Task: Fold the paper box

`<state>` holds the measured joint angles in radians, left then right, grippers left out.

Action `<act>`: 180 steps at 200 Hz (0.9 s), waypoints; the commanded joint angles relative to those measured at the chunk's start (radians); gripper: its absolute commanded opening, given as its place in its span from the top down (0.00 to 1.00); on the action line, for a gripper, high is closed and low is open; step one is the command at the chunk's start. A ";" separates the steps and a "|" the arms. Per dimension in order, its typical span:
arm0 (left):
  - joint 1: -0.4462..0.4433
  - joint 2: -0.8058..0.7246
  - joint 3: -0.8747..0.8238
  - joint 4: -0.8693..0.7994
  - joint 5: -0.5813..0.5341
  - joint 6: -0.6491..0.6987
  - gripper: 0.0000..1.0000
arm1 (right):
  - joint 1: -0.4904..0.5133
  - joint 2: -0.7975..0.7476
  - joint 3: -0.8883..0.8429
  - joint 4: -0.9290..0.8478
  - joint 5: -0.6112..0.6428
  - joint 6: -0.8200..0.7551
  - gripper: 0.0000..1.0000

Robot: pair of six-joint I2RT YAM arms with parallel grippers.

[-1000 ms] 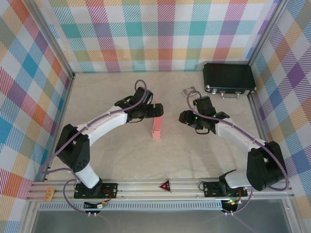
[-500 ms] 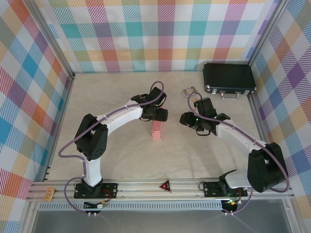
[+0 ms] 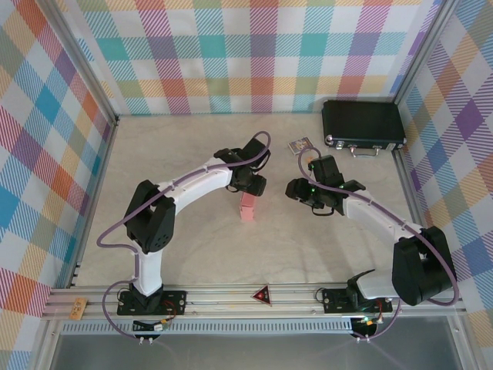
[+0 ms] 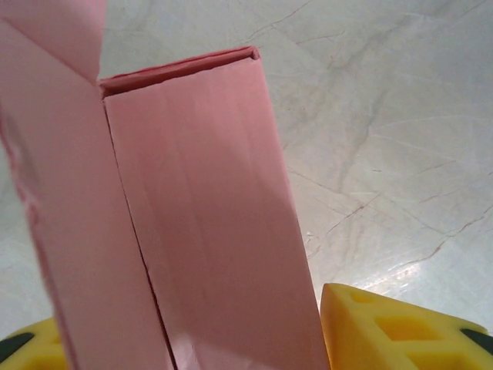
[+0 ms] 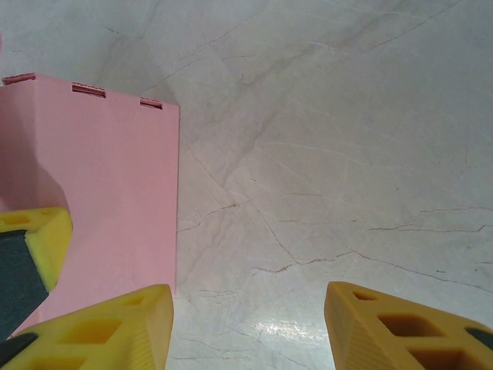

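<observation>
Plaid walls (image 3: 254,54) in many colours close in a pale, marbled tabletop (image 3: 200,247) on three sides. From its base at the near left, the left arm (image 3: 185,185) rises to a raised elbow, then sweeps in a long arc away from the base and to the right, with its wrist turned down over the middle of the table. There the left gripper (image 3: 252,187) sits over the middle of the salmon-pink paper box of thin cardboard (image 3: 248,206), which stands on edge near the table's centre and reads from above as a narrow upright slab. In the left wrist view the paper box fills the space between the yellow fingers (image 4: 393,331), showing two long panels meeting at a seam and a flap at the upper left. The jaws stand on either side of it, at a middling width, but whether they press on the cardboard cannot be told. Just to the right of the box, and apart from it, the right gripper (image 3: 295,187) points leftward toward it. Its yellow fingers (image 5: 408,327) are spread with only bare tabletop between them, and its wrist view shows a flat pink face of the box with two small slots along the top edge. The right arm (image 3: 377,216) stretches back from there, low and slanting, to an elbow at the near right above its base. At the far right corner lies a black rectangular hard case (image 3: 363,123), well apart from both arms.
</observation>
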<state>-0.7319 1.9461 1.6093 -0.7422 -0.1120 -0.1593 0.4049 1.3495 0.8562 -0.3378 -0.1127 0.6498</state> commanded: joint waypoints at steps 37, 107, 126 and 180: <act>-0.004 0.019 0.044 -0.057 -0.057 0.258 0.50 | -0.009 -0.001 -0.020 -0.004 -0.004 0.006 0.45; 0.061 0.017 0.027 0.001 0.175 0.600 0.50 | -0.018 -0.018 -0.028 -0.018 0.004 0.000 0.45; 0.071 0.002 0.000 0.023 0.238 0.705 0.50 | -0.019 -0.018 -0.030 -0.020 0.005 -0.001 0.45; 0.102 0.028 0.032 -0.022 0.321 0.949 0.49 | -0.025 -0.016 -0.031 -0.023 0.007 -0.001 0.45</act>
<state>-0.6395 1.9560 1.6203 -0.7311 0.1276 0.6178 0.3908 1.3491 0.8318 -0.3408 -0.1120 0.6495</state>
